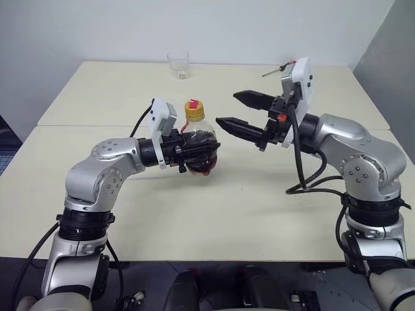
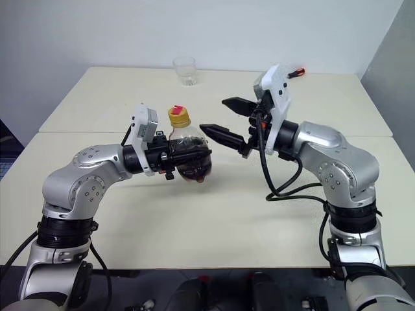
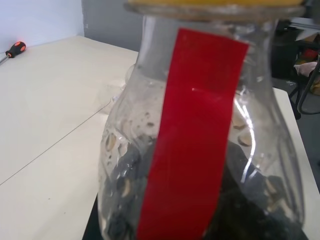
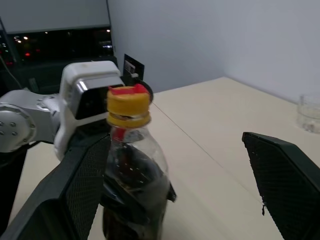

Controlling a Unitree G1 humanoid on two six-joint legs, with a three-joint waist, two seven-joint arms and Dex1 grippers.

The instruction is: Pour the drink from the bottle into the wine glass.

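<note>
Left gripper [image 1: 198, 154] clamps bottle [image 1: 198, 144] upright, cap [image 1: 194, 111] on. Right gripper [image 1: 241, 111] gapes wide beside cap. Risk: off-centre pinch slips, twists bottle loose.

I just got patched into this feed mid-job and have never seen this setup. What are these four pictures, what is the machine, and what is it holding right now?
It is a humanoid robot with two arms, each ending in a two-fingered black gripper. Two pictures come from its head, looking down over a pale table. The other two come from cameras on its wrists.

The left gripper is shut on the bottle, upright, yellow cap on, dark drink inside. The left wrist view is a close-up of its red label. The right gripper is open, empty, beside the cap.

At the far edge stand a clear tumbler and a screwdriver.
</note>
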